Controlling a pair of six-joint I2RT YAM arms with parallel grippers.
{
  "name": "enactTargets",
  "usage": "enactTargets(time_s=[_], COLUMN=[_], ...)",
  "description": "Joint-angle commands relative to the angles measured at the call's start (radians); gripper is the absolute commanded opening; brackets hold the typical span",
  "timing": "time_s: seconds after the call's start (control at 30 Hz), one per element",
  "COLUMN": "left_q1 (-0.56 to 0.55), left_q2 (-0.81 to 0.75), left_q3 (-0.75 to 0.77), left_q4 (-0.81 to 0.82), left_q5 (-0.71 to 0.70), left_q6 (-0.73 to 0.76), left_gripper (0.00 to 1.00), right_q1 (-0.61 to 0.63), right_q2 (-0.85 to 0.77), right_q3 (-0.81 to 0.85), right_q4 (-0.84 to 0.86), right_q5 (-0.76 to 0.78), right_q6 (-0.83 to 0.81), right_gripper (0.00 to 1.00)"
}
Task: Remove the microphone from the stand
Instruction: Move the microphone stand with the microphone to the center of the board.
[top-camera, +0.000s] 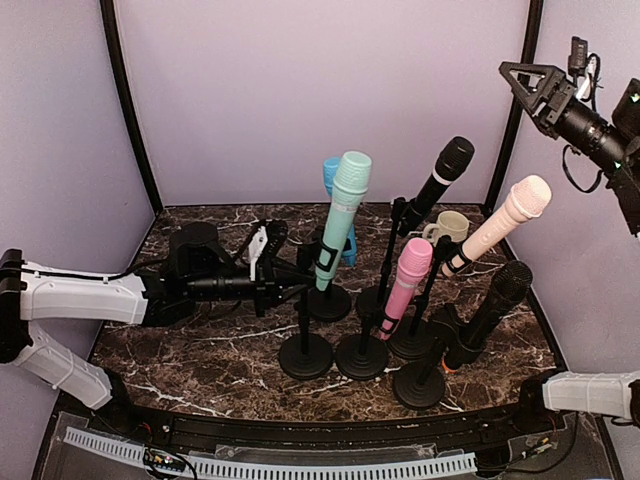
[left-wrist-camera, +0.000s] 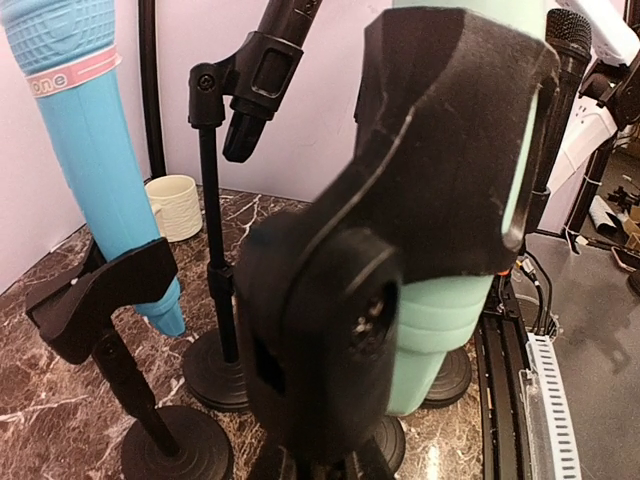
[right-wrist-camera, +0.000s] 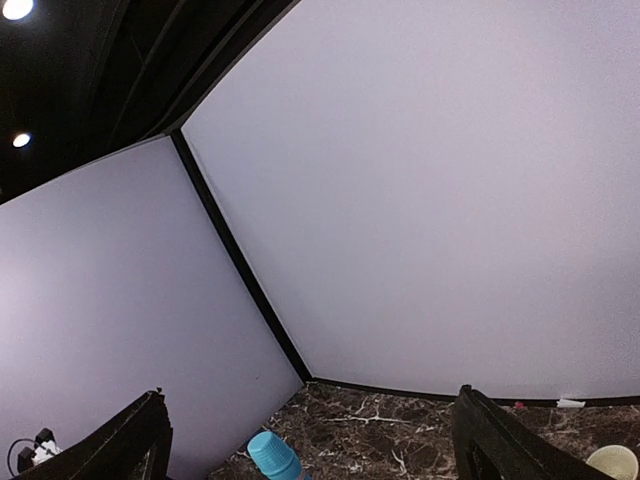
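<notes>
In the centre of the top view, the tall mint-green plastic microphone (top-camera: 340, 215) sits tilted in its black clip stand (left-wrist-camera: 440, 150). The left claw (top-camera: 285, 283) reaches in from the left, closed together just beside the microphone's lower end (what it pinches is hidden). At upper right, the right claw (top-camera: 525, 85) hangs spread apart, well away.

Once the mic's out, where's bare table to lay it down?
Bare marble front-left, between the left arm and the near rail; a narrower strip back-left by the wall. Centre to right is crowded with stands; the mug sits back right.
</notes>
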Motion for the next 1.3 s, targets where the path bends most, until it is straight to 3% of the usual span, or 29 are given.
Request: enactTargets(time_s=[0.0, 0.13, 0.43, 0.73, 1.0, 1.27], left_q1=[-0.008, -0.011, -0.014, -0.014, -0.014, -0.013], left_q2=[-0.085, -0.151, -0.319, -0.381, -0.440, -0.460], left_q3=[-0.039, -0.079, -0.208, -0.256, -0.311, -0.326], left_q4=[-0.026, -0.026, 0.024, -0.003, 0.020, -0.014], left_q5=[-0.069, -0.158, -0.498, -0.667, -0.646, -0.600], left_q6=[0.047, 0.065, 0.051, -0.017, -0.022, -0.013], left_gripper=[0.00, 0.00, 0.00, 0.00, 0.00, 0.00], right_q1=[0.142, 0.266, 0.588, 0.882, 1.119, 1.209], right_q2=[0.058, 0.095, 0.199, 0.317, 0.395, 0.506], right_q3=[0.086, 0.141, 0.278, 0.392, 0.373, 0.320], right_q4=[-0.021, -0.048, -0.126, -0.174, -0.155, -0.090], right_q5=[0.105, 0.187, 0.372, 0.547, 0.816, 1.048], right_q6=[-0.079, -0.136, -0.285, -0.397, -0.445, -0.369], right_gripper=[0.98, 0.98, 0.99, 0.98, 0.99, 0.98])
